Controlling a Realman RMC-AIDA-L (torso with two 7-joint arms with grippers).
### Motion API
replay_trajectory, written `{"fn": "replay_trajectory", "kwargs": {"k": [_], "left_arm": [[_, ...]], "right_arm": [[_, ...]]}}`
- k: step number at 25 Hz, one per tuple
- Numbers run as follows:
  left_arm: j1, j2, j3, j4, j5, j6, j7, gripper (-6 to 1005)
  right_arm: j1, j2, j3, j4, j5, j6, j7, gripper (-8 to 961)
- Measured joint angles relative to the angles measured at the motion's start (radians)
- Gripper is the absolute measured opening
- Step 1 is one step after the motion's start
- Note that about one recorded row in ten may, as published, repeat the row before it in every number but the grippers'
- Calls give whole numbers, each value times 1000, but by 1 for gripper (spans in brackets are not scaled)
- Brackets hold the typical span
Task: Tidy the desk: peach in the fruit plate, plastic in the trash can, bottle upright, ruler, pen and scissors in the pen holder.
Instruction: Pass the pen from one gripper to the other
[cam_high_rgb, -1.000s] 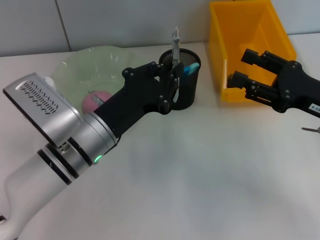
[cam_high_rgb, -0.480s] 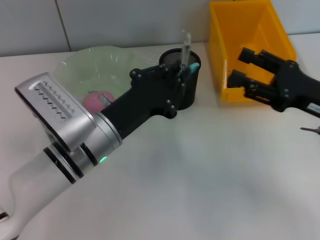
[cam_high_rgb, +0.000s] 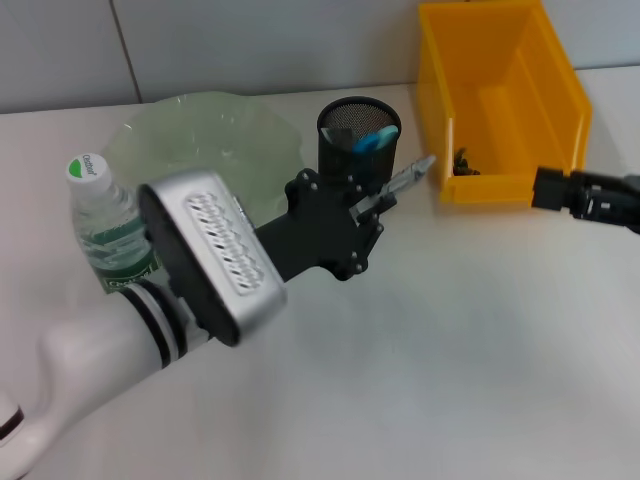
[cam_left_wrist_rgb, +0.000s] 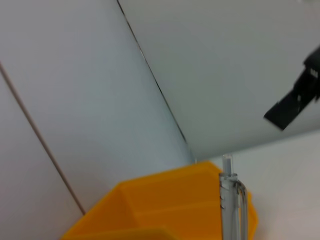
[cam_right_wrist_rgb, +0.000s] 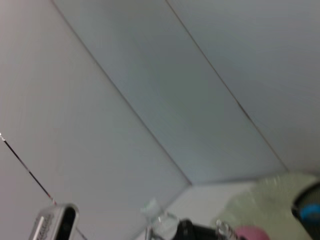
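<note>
The left gripper (cam_high_rgb: 372, 205) sits just in front of the pen holder (cam_high_rgb: 359, 150), closed on a clear pen (cam_high_rgb: 400, 184) that lies tilted, its tip pointing toward the yellow bin (cam_high_rgb: 505, 100) and hanging in the gap between holder and bin. In the left wrist view the pen (cam_left_wrist_rgb: 231, 200) stands at the lower right with the bin (cam_left_wrist_rgb: 170, 205) behind it and a dark part of the other arm off near the wall.

The holder is a black mesh cup, upright, with something blue (cam_high_rgb: 373, 140) leaning inside against its rim. The pen is outside the holder, beside its rim and not in it.

The right gripper (cam_high_rgb: 548, 189) shows only at the head view's right edge, low beside the bin's front wall; whether it is apart or together cannot be told.

The bottle (cam_high_rgb: 108, 230) stands upright with its white cap on, at the left side of the desk (cam_high_rgb: 450, 360), just beside the pale green fruit plate (cam_high_rgb: 200, 145). The left arm covers the plate's near part in the head view; the right wrist view shows a bit of pink peach (cam_right_wrist_rgb: 248, 233) at the plate's edge. A small dark scrap (cam_high_rgb: 462, 160) lies on the bin's floor near its front corner.
</note>
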Motion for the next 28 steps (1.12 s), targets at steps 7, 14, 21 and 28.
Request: {"fn": "replay_trajectory", "kwargs": {"k": [7, 14, 21, 28], "left_arm": [[9, -6, 7, 35, 39, -97, 162, 143], [57, -7, 35, 130, 41, -172, 354, 143], [68, -8, 123, 224, 42, -342, 498, 143], [58, -9, 192, 341, 73, -597, 514, 143]], "right_arm": [[20, -7, 0, -117, -163, 11, 198, 743], [75, -17, -1, -135, -245, 17, 282, 743], [98, -6, -24, -138, -248, 51, 325, 743], [102, 4, -26, -159, -248, 99, 363, 743]]}}
